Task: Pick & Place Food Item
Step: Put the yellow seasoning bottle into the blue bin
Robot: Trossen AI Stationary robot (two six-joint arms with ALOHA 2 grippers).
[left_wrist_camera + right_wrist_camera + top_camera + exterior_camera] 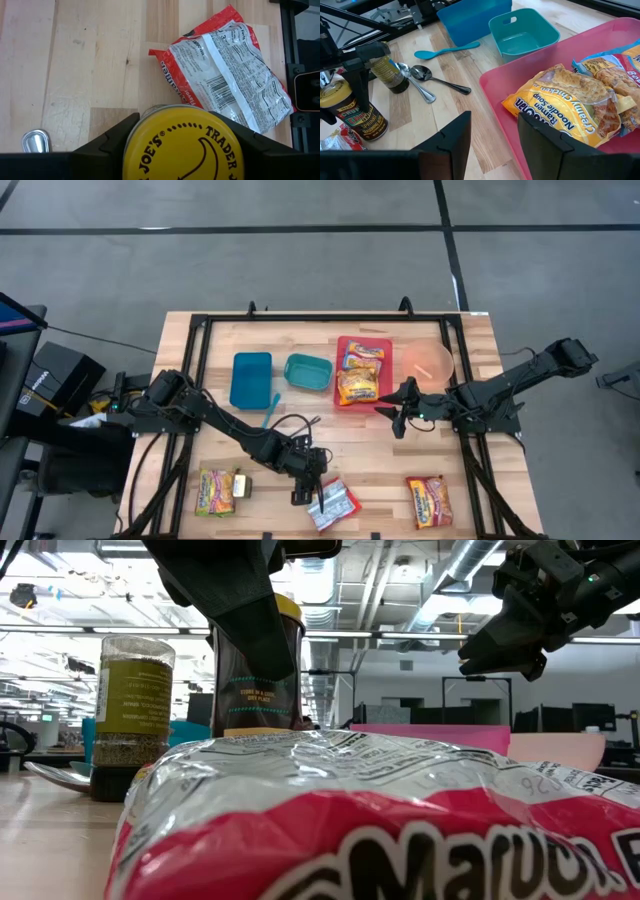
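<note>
A jar with a yellow lid [182, 150] and a dark label [355, 117] sits between the fingers of my left gripper [306, 482], near the table's front middle. A red and silver noodle packet [225, 65] lies flat on the wood just beside it. In the low view that packet [400, 830] hides the jar's base. My right gripper [492, 137] hangs open above the table at the near edge of the red tray [345, 345], which holds yellow noodle packets [560, 105]. My left gripper has the jar pinched between its two fingers, one on each side, just under the yellow lid's rim [131, 147]. The fingers [250, 635] slant down at it from above and from the table's left. The jar stands roughly upright; whether its base is on the table I cannot tell.
A second jar with greenish contents [390, 75] stands by two metal spoons [427, 82] and a blue spoon [445, 49]. A teal tub [522, 32] and a blue tub [475, 15] sit farther back, and a pink bowl [428, 363] is beside the tray. More noodle packets [218, 490] [428, 500] lie near the front edge.
</note>
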